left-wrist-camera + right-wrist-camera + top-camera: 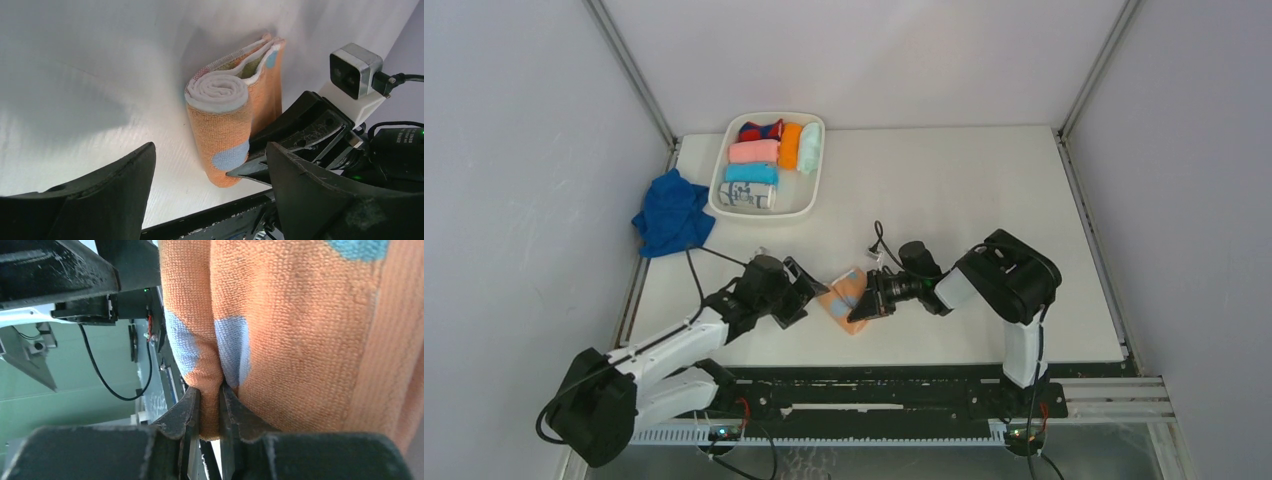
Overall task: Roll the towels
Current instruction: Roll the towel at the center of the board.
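Close to the table's near edge, the peach towel (222,130) lies between the 2 claws, already wound into a short roll with a loose flap folded against one side. Its long axis seems to run roughly from 11 to 5 o'clock in the top view, crosswise to both arms.

The right gripper (210,390) reaches in from 3 o'clock with its jaws pinched on a fold of the towel near the roll's lower end. The left gripper (804,292) sits just beside the roll at 9 o'clock, jaws spread wide and touching nothing. The roll lies straight ahead of it, so it is probably the arm best placed to take the roll.

Well away, at about 11 o'clock, the blue towel (672,213) lies crumpled at the table's left edge, just beside the tray (764,216) of finished rolls. The left arm is nearer to it.
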Available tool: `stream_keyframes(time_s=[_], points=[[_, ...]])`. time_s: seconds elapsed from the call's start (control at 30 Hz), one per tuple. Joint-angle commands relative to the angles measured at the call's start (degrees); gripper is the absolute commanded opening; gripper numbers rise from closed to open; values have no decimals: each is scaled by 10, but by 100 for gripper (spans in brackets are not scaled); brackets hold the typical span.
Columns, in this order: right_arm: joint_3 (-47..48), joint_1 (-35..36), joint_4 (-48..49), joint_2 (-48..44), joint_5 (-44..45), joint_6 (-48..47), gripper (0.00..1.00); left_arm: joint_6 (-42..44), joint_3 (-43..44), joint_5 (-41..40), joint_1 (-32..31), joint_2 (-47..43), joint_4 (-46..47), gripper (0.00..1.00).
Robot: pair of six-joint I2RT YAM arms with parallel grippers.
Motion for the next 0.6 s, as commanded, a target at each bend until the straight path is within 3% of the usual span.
stream_keyframes(time_s=[0.0,0.43,0.57], points=[[-25,-13,5,34,3,39,9,-10,7,23,-10,40,73,83],[-21,-43,-117,40,42,12,13,0,32,36,-17,153,133,71],[-4,-39,-174,22,67,-23,15,6,41,38,-22,188,142,60]])
